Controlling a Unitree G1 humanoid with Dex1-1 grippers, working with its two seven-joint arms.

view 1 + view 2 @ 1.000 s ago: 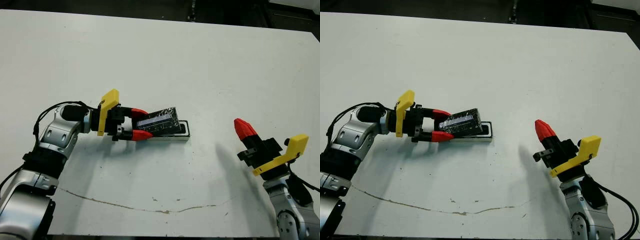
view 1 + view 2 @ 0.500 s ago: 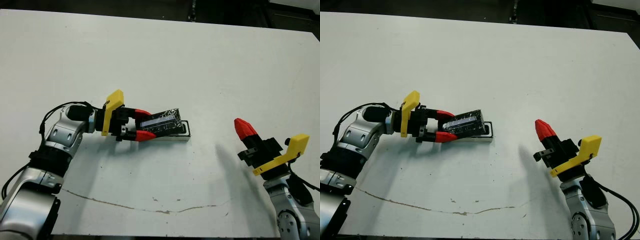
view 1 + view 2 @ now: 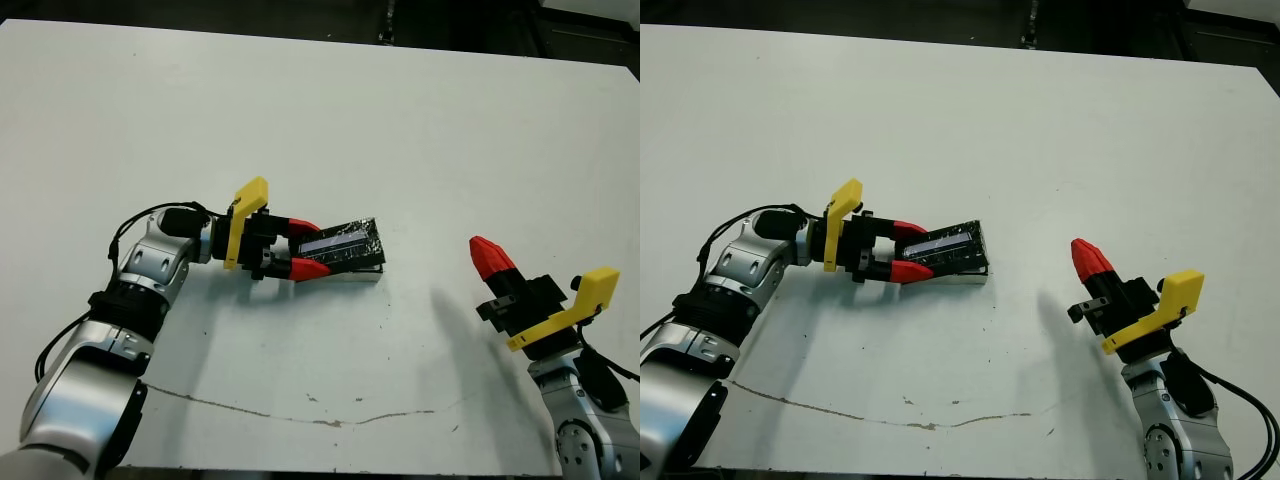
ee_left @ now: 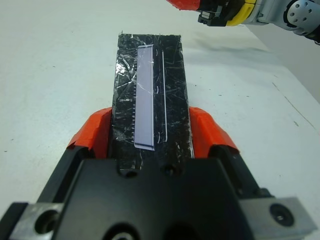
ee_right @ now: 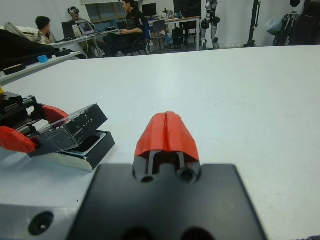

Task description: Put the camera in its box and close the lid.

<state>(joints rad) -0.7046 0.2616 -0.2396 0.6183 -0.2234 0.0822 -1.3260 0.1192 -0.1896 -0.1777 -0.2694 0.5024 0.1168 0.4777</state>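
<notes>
Since 1 s ago the left arm has reached further right, carrying the lid point(image 3: 345, 243) over the box point(image 3: 358, 272). The left gripper point(image 3: 305, 248) lies low and level, its 2 fingers pinching the lid's near end. The lid's long axis runs left-right, tilted. The right gripper point(image 3: 487, 256), fingers pressed together, hovers well apart.

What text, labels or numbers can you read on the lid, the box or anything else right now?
None readable.
Lid, held in the left gripper: pale strip and fine white marks, no legible text.
Box: no visible print.
Right gripper: no markings.
</notes>
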